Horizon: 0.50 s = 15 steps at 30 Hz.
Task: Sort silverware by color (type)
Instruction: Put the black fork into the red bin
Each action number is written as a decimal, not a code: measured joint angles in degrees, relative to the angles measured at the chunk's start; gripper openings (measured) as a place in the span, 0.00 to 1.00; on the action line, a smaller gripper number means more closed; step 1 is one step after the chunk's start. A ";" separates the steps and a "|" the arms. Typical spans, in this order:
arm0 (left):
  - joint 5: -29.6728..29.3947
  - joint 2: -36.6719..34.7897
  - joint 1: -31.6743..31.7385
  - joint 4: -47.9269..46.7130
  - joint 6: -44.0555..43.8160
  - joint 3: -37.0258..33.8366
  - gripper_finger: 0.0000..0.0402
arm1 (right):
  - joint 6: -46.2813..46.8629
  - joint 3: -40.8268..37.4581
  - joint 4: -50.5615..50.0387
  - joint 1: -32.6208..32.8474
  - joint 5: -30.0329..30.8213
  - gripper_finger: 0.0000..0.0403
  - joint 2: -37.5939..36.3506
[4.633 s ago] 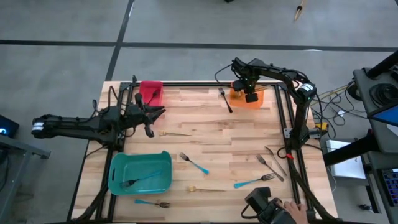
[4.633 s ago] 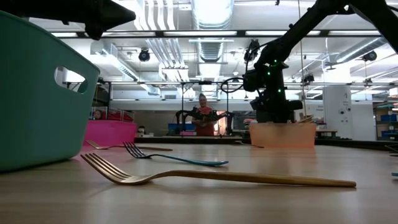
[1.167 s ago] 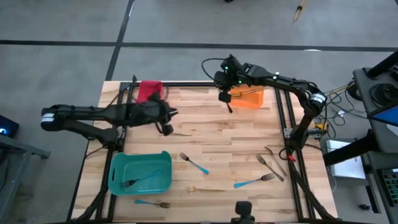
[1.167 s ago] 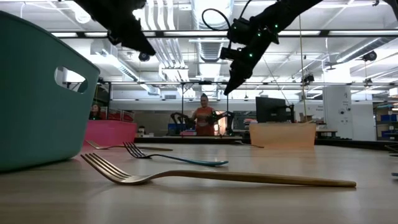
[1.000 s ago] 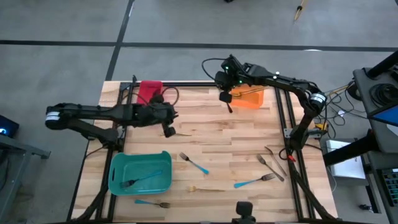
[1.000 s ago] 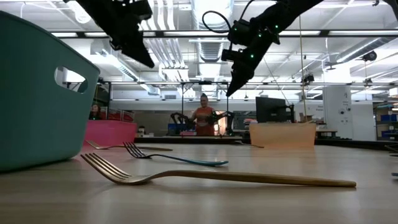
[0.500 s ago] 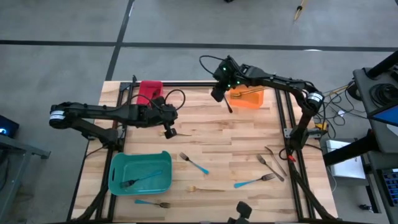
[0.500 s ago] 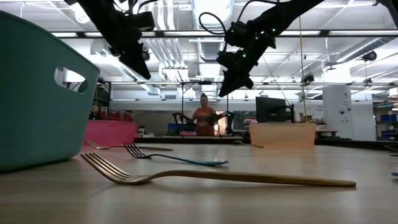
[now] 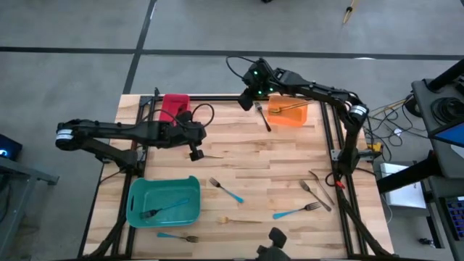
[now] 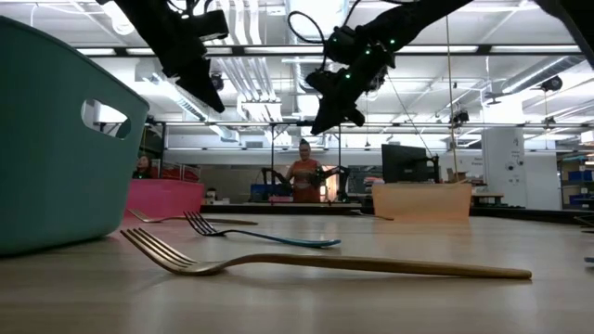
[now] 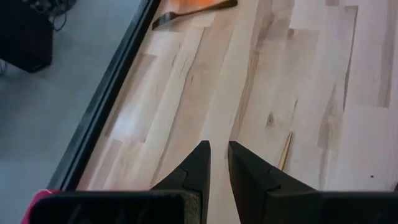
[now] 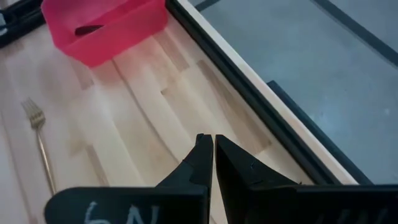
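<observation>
The silverware lay spread over the wooden table (image 9: 290, 156), and neither gripper held any of it. The left gripper (image 9: 194, 154) hung high over the table near a gold fork (image 9: 210, 155), its fingers (image 11: 194, 167) a small crack apart. The right gripper (image 9: 249, 101) was pinched shut and empty, up high near the orange bin (image 9: 287, 116), close to a dark fork (image 9: 262, 116).

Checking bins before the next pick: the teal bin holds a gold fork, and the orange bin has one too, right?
Not quite. In the high view the teal bin holds a blue-handled fork, not a gold one. The orange bin does hold a gold fork.
</observation>
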 joint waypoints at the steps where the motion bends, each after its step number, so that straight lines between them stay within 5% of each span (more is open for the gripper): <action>1: -0.03 -0.19 0.00 0.76 0.36 -0.18 0.10 | -0.02 1.34 -0.68 -0.02 0.04 0.02 1.09; 8: 0.07 -0.87 -0.01 4.48 1.63 -1.82 0.10 | -3.64 14.37 -9.88 0.00 0.19 0.02 12.21; 15: 1.42 -1.18 0.01 9.99 5.68 -5.06 0.10 | -6.43 28.99 -27.10 -0.50 10.63 0.02 23.37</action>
